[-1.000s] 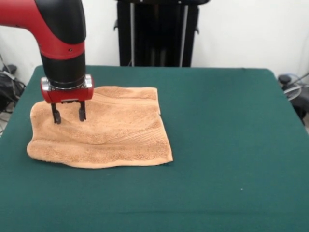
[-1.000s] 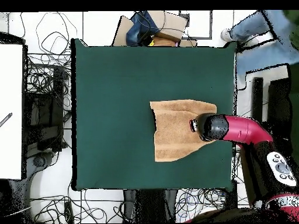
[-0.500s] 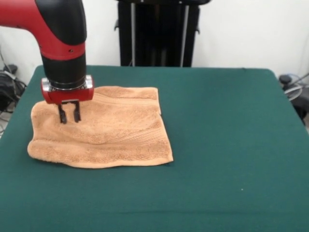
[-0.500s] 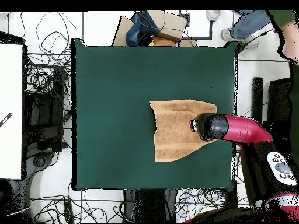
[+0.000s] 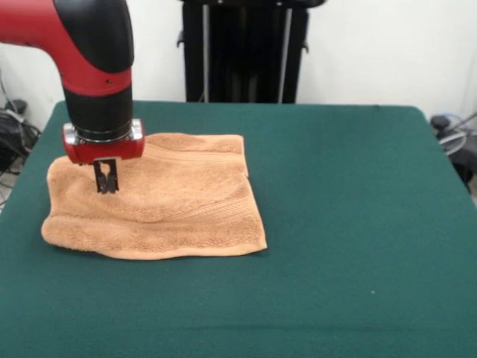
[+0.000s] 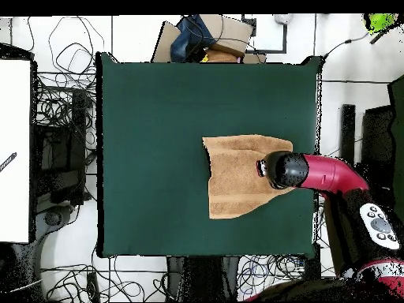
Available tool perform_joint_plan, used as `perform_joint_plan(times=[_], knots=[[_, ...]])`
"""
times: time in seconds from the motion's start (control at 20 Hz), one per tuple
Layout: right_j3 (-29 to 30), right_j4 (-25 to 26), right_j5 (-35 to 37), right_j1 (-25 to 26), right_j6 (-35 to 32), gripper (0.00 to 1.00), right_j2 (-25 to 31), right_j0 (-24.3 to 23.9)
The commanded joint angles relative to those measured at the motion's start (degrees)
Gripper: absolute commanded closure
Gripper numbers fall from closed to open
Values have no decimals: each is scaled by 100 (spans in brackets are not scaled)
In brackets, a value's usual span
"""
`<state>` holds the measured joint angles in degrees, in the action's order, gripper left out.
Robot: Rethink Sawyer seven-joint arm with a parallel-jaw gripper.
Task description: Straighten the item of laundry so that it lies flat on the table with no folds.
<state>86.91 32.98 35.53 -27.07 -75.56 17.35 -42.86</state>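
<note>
In the front view the red and black arm [image 5: 93, 52] comes down from the upper left, at about ten o'clock from the table's middle, and ends in the gripper [image 5: 106, 181], whose two dark fingers [image 5: 100, 179] are pressed close together with their tips down at the surface of the towel [image 5: 160, 198]; whether a pinch of cloth sits between them cannot be told. The towel lies on the left half of the green table [image 5: 335, 224], toward nine o'clock, with the gripper over its left part about midway between the near and far edges. It is not flat: a second layer shows along its far side, a woven band curves across the middle, and the near edge is thick and wavy. To the right, from three o'clock round to six o'clock, the table's cloth is bare. In the overhead view the towel [image 6: 237, 177] lies right of the table's [image 6: 150, 142] centre, at about four o'clock, and the arm [image 6: 327, 175] reaches in from the right edge, its wrist covering the towel's right side so that the gripper itself is hidden.
</note>
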Motion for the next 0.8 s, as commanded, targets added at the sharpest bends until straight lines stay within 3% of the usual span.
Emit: perform_joint_plan(times=[0.05,0.4,0.8], knots=[[-185,25,-352,198,-384,100,224,275],[152,-114,-580,-7,-794,100,110,301],[38,-159,-446,88,-612,100,-63,1]])
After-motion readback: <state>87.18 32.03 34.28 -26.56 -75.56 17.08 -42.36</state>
